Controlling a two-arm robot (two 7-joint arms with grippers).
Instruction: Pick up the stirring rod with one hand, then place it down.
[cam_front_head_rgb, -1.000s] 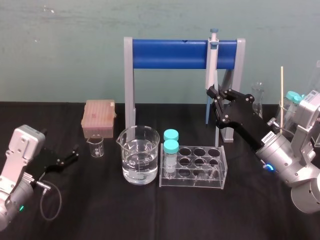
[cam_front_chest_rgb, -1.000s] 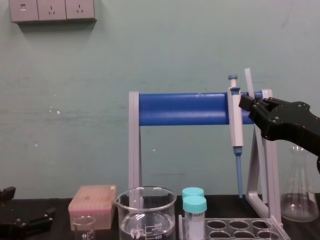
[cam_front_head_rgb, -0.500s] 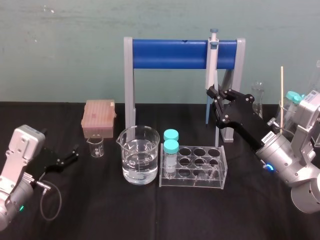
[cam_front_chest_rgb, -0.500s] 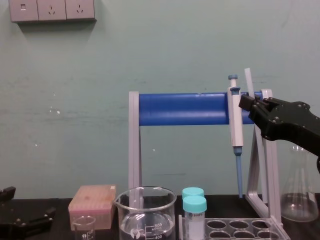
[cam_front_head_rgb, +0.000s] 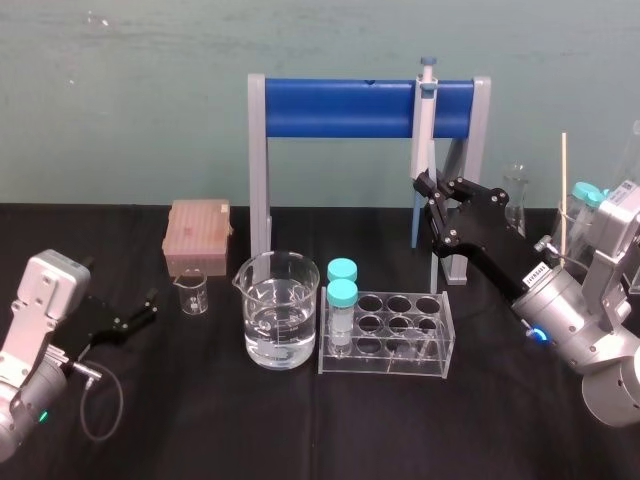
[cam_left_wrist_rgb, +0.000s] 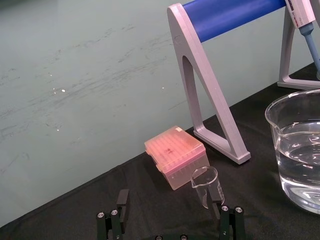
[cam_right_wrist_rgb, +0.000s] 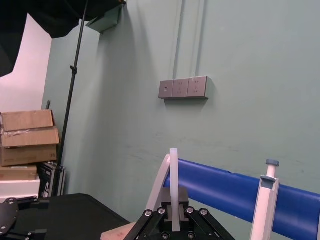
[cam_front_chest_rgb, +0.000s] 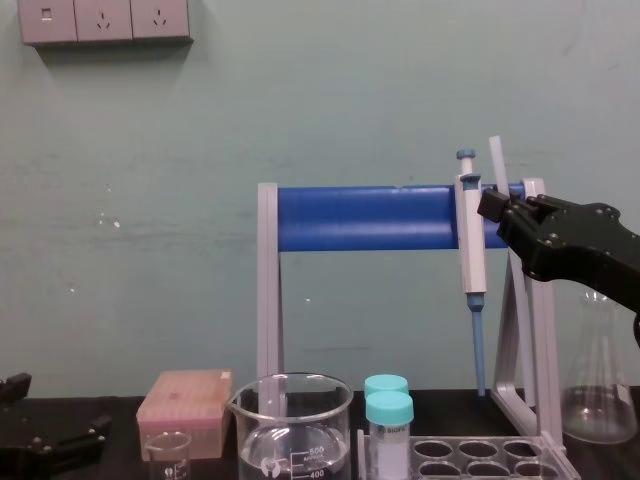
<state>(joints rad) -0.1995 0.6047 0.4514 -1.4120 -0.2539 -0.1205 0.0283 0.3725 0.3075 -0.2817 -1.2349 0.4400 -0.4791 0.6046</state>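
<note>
Left gripper (cam_front_head_rgb: 138, 314): parked low near left edge of surface (cam_front_head_rgb: 300, 430), fingers apart, holding nothing.
Large beaker (cam_front_head_rgb: 278, 310), tube rack (cam_front_head_rgb: 395, 335): mid-surface, side by side.
Right gripper (cam_front_chest_rgb: 492, 205): raised above surface toward right edge, clamped on stirring rod (cam_front_chest_rgb: 495, 160).
Rod: upright, off surface, near pipette (cam_front_chest_rgb: 470, 240).
Pipette: hanging on blue stand (cam_front_chest_rgb: 370, 217), far edge.

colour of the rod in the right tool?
Whitish and translucent. The stirring rod shows best in the right wrist view.
</note>
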